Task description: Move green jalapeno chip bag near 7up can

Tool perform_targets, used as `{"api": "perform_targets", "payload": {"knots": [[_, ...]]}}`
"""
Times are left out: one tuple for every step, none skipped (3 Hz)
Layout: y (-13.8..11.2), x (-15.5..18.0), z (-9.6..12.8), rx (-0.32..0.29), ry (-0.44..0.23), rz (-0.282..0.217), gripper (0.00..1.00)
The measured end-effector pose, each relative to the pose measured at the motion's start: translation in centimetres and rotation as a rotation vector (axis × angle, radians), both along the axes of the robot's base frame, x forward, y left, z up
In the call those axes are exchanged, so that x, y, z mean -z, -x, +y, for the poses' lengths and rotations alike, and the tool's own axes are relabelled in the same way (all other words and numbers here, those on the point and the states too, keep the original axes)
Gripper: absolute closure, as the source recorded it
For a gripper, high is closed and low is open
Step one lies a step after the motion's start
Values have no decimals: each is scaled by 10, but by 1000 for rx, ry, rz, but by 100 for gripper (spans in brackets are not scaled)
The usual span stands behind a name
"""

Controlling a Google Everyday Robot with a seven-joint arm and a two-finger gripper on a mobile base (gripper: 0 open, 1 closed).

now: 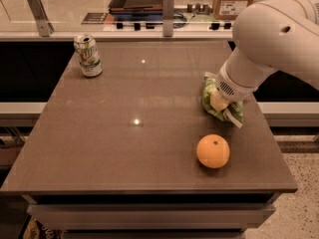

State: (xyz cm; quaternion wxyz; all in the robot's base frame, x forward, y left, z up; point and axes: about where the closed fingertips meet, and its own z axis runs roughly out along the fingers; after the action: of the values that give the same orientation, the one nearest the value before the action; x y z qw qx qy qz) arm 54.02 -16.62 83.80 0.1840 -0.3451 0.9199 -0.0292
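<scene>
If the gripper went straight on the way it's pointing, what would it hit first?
The green chip bag: the gripper points down at it, near the table's right edge. They may already touch.

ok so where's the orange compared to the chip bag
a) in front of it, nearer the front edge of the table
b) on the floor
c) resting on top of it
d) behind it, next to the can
a: the orange lies nearer the table's front edge than the green jalapeno chip bag, where the tool is; the 7up can stands back left.
</scene>
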Motion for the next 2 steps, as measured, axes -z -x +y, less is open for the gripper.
{"api": "perform_targets", "payload": {"knots": [[0,0,0,0,0,0,100],[-9,-27,16,-73,3,-36,100]]}}
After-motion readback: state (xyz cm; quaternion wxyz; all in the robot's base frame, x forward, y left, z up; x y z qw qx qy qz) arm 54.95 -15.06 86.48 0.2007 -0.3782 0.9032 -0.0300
